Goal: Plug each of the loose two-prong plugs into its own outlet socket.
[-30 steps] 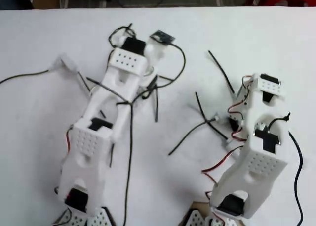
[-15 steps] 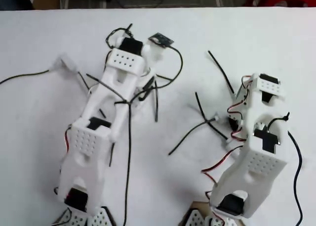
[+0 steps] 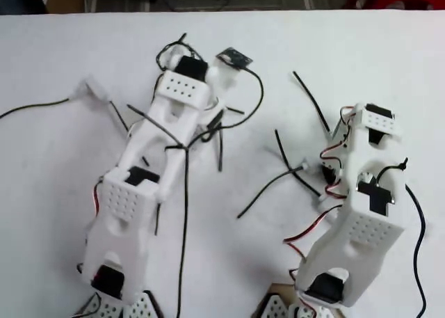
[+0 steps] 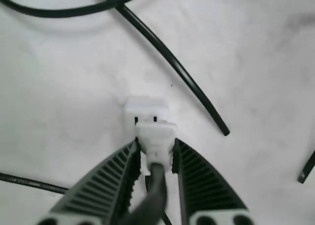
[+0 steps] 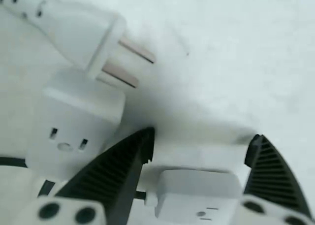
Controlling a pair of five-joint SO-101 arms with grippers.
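Well, in the high view a small white connector (image 3: 90, 90) w/ a black cord lies on the white bench (image 3: 42, 193), approx 10 o'clock of the left arm (image 3: 149, 165), which stretches from 7 o'clock toward 12. Left pincer (image 4: 155, 145) is clenched on a white two-prong plug (image 4: 156, 135). Its prongs reach the face of a white socket (image 4: 145, 107) just ahead, w/ its empty slots visible. Loose black cables (image 3: 288, 175) lie between the arms. Right arm (image 3: 361, 213) sits at 4 o'clock. Right pincer (image 5: 202, 136) is spread wide, gripping nothing, w/ a socket block (image 5: 194, 190) between its fingers. A second socket (image 5: 74, 116) lies just beside, and a loose plug (image 5: 69, 28) rests near it, prongs bare.
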